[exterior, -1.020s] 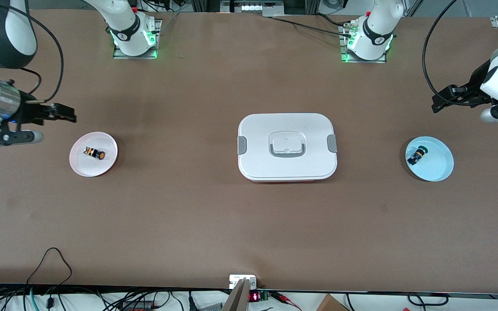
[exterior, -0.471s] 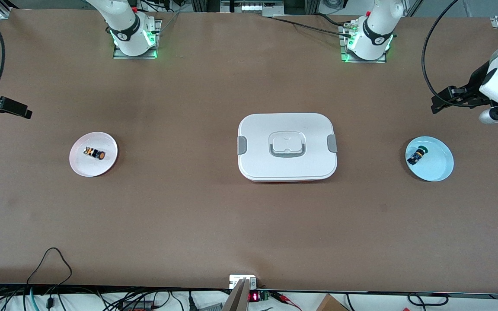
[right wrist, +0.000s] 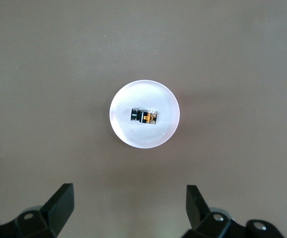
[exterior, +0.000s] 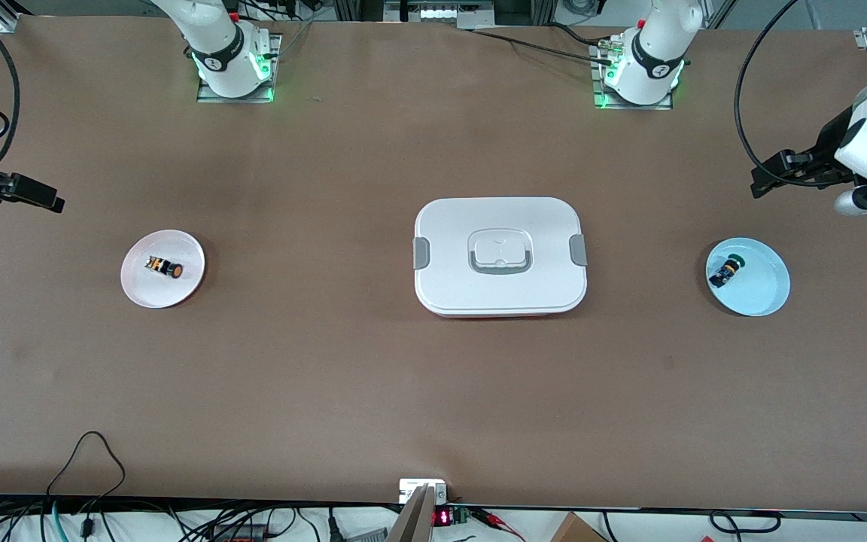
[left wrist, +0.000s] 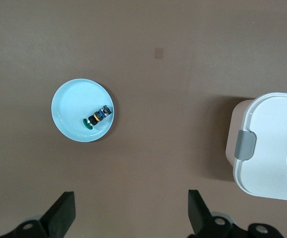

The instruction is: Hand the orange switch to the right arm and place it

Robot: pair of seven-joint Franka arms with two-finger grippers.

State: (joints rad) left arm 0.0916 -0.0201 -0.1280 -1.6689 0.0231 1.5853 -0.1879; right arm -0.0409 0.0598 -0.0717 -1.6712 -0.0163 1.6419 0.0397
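your right gripper [right wrist: 126,210], fingers spread and empty, has pulled back to the table's edge, off the pink plate [exterior: 138,290] where the orange switch [exterior: 164,266] lies unpicked. left gripper [left wrist: 128,215] waits, spread wide, near the blue plate [exterior: 765,297].

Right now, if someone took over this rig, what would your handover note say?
Left claw: open, empty, up over the table near the blue plate, which holds the green-capped switch.
Right claw: open, empty, up above the pink plate.
Orange switch: lying on its side in the pink plate, untouched.
White lidded box: mid-table, closed.
Done: nothing. Left: pick, hand over, place.
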